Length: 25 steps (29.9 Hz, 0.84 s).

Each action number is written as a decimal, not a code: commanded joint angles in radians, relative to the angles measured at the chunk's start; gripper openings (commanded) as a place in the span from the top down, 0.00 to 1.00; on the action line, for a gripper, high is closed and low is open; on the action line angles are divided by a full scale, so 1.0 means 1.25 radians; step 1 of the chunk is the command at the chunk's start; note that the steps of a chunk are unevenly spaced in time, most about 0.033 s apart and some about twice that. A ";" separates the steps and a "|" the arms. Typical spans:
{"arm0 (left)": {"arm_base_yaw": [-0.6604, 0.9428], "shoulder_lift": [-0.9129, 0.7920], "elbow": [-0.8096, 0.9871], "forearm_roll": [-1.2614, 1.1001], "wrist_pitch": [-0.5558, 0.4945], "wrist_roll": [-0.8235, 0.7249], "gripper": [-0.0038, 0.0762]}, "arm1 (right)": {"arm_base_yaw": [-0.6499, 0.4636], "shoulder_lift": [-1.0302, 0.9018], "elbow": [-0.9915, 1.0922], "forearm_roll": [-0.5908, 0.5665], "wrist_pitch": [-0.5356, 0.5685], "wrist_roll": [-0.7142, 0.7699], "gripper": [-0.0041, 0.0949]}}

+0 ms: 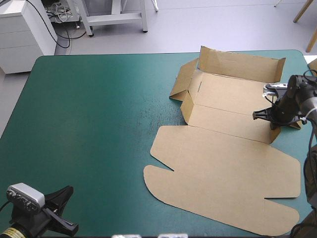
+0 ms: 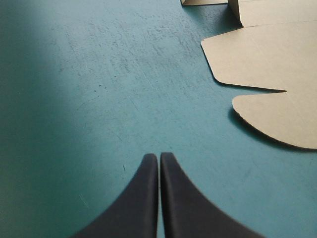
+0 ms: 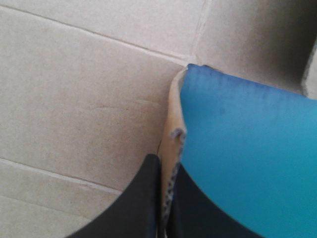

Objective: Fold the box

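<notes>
Two grippers and one box, entered as found.

1. Right gripper (image 3: 159, 158): fingers pressed together on a thin edge of the box (image 1: 223, 163), a side flap at the tray end. The board edge between them looks frayed. The tray floor lies beside and ahead of it, with bare teal-green cover (image 1: 99, 124) on its other side.
2. Left gripper (image 2: 159, 156): fingers pressed together, holding nothing. The flat lid panel lies ahead of it and to its right, well apart.
3. Risks, in my judgement: the grip is shallow, so the flap may slip out or tear at the fray. Nothing weights the lid, so lifting could drag the whole sheet. The raised walls may spring back untucked.
4. Writing: none legible. The board is plain, with no label or brand.
</notes>
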 commanded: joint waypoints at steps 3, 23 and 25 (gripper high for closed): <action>-0.005 0.014 -0.016 -0.005 -0.059 -0.002 0.96 | 0.062 0.052 -0.145 -0.049 0.050 -0.056 0.98; -0.005 0.014 -0.016 -0.005 -0.059 -0.002 0.96 | 0.418 0.172 -0.361 -0.100 0.050 -0.298 0.98; -0.005 0.014 -0.016 -0.005 -0.059 -0.002 0.96 | 0.446 0.172 -0.366 -0.100 0.050 -0.330 0.98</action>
